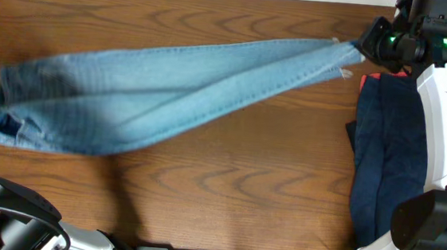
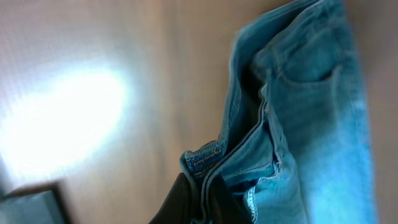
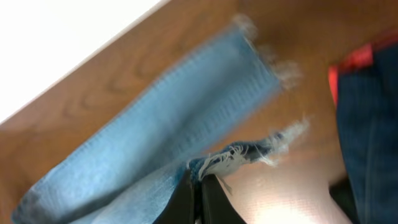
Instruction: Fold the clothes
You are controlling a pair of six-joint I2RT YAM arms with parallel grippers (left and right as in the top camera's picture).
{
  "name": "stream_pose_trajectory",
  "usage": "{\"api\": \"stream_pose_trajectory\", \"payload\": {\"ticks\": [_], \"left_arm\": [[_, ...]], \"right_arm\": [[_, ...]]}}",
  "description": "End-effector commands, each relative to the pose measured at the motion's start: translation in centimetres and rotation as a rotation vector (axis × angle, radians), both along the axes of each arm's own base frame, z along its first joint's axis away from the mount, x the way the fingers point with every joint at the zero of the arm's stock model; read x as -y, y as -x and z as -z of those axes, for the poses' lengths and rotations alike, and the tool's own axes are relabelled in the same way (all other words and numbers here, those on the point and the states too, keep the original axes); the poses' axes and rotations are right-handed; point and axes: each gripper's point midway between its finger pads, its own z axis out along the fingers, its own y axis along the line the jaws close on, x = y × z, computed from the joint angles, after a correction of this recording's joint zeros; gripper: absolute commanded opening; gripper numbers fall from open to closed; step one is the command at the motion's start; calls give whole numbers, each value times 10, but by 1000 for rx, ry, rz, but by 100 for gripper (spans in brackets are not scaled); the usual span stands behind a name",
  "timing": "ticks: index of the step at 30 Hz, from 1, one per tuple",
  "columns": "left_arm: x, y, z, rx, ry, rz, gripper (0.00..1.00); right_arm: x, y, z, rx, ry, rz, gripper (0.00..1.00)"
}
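Over the counter [image 1: 226,193], left end effector [image 2: 202,199] and right end effector [image 3: 200,193] clench the jeans [image 1: 170,89] at waistband and hem, spread taut; folding hem-to-waist seems next

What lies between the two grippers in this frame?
The jeans, stretched out: left gripper pinches the waist end, right gripper the frayed hem. The overhead view shows the whole span.

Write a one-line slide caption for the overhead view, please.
Faded light-blue denim jeans stretched over a brown wooden table, left hand at the waistband, right hand at a frayed hem.
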Motion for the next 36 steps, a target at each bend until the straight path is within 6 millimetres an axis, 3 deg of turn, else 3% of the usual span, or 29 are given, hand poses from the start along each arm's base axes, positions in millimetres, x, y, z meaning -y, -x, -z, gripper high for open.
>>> {"api": "stream_pose_trajectory", "payload": {"ticks": [1, 5, 9, 12, 20, 25, 29, 36], "left_arm": [[-14, 42, -2, -179, -87, -87, 6], [-14, 58, -2, -234, -80, -122, 6], [-17, 62, 5, -255, -73, -165, 6], [-15, 63, 19, -290, -27, -166, 6], [-16, 66, 72, -422, 106, -181, 6], [-21, 46, 97, -352, 154, -189, 6], [-22, 30, 99, -265, 166, -188, 6], [-14, 34, 90, -279, 182, -106, 7]], "right_arm": [[8, 20, -1, -81, -25, 74, 1], [24, 50, 18, -234, 52, 162, 1], [26, 52, 19, -239, 80, 165, 1], [26, 39, 16, -189, 72, 163, 1], [1, -3, 4, -35, -5, 106, 1], [-15, -27, 17, -6, -27, 112, 1], [-27, -43, 30, 10, -28, 92, 1], [-28, -44, 20, 71, 34, 4, 1]]}}
